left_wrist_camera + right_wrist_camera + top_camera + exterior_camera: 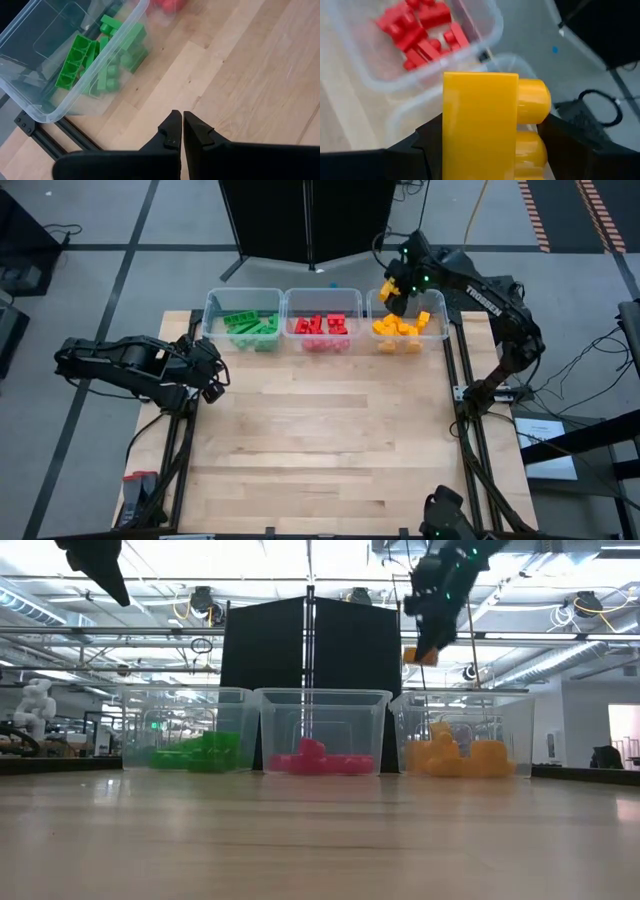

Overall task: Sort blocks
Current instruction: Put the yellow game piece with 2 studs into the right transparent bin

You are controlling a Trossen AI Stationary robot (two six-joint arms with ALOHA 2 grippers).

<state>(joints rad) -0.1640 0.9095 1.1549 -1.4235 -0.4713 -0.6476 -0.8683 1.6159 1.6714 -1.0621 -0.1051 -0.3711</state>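
Three clear bins stand in a row along the table's far edge. The left bin [243,291] holds green blocks [250,325], the middle bin [322,291] red blocks [322,327], and the right bin [445,315] yellow blocks [408,330]. My right gripper [393,292] hangs above the right bin's far left corner, shut on a yellow block [480,125]. My left gripper [213,380] waits shut over the table's left edge, in front of the green bin, with nothing in it. My right gripper pinches the yellow block between its two fingers. One finger [570,140] stands on the side of the studs [532,102], the other finger [427,145] against the opposite face. The fingers slant down from the far right. The block [420,656] hangs clear above the right bin.
Bare wooden table [320,450] stretches in front of the bins to the near edge. Black frame rails run along the table's left side [165,460] and right side [470,450]. A dark screen [310,640] stands behind the bins.
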